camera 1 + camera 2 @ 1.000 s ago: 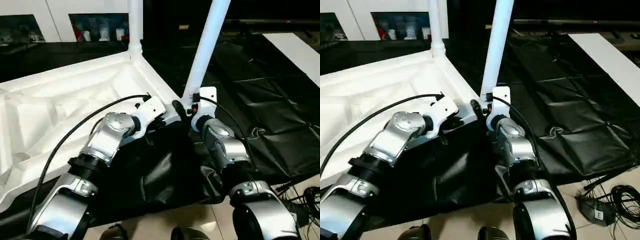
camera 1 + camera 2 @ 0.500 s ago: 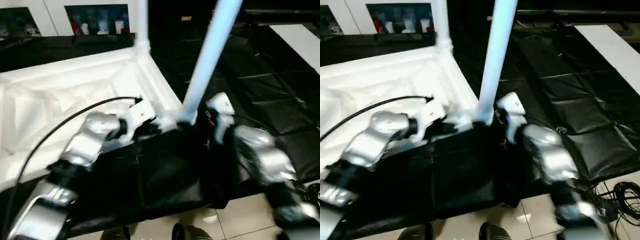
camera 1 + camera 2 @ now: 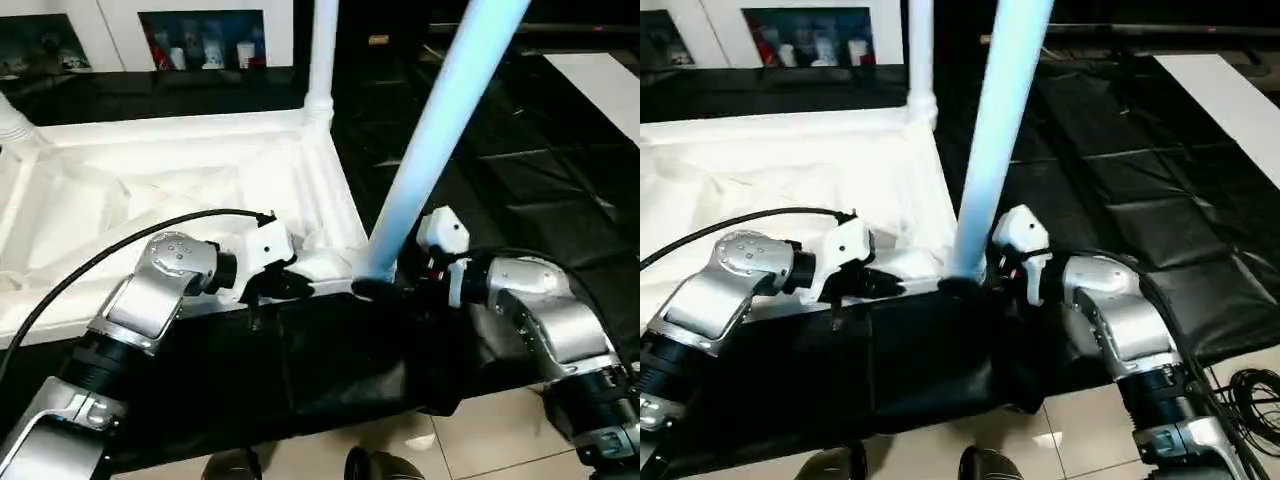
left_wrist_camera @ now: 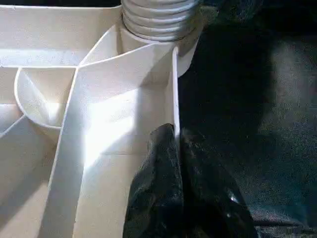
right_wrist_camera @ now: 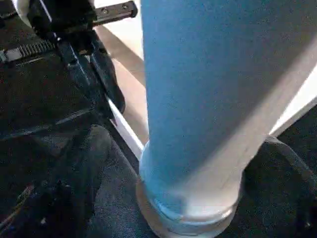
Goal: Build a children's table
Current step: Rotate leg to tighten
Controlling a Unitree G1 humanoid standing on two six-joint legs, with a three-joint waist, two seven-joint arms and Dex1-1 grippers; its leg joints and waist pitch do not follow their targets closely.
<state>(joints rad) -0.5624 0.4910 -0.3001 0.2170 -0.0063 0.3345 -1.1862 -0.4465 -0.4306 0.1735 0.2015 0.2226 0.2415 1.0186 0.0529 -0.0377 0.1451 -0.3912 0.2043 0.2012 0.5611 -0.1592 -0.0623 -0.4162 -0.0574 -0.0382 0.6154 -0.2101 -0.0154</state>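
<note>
The children's table lies upside down, its white ribbed top (image 3: 150, 180) on black cloth. A leg (image 3: 322, 50) stands in the far corner socket and another (image 3: 12, 125) at the far left. A third, bluish-lit leg (image 3: 430, 140) rises from the near right corner. My left gripper (image 3: 295, 287) is shut on the top's thin rim wall (image 4: 174, 89) beside that corner. My right gripper (image 3: 378, 290) is open at the base of this leg (image 5: 198, 99), one finger (image 5: 84, 158) on each side, apart from it.
Black cloth (image 3: 520, 170) covers the platform under and right of the table. A white glass-door cabinet (image 3: 200, 40) stands behind. A white board (image 3: 600, 80) lies at the far right. Cables (image 3: 1250, 400) trail on the tiled floor at the lower right.
The table has shifted. My right arm has swung out to the right and its fingers have spread wider around the leg's base. The left gripper has kept its hold on the rim.
</note>
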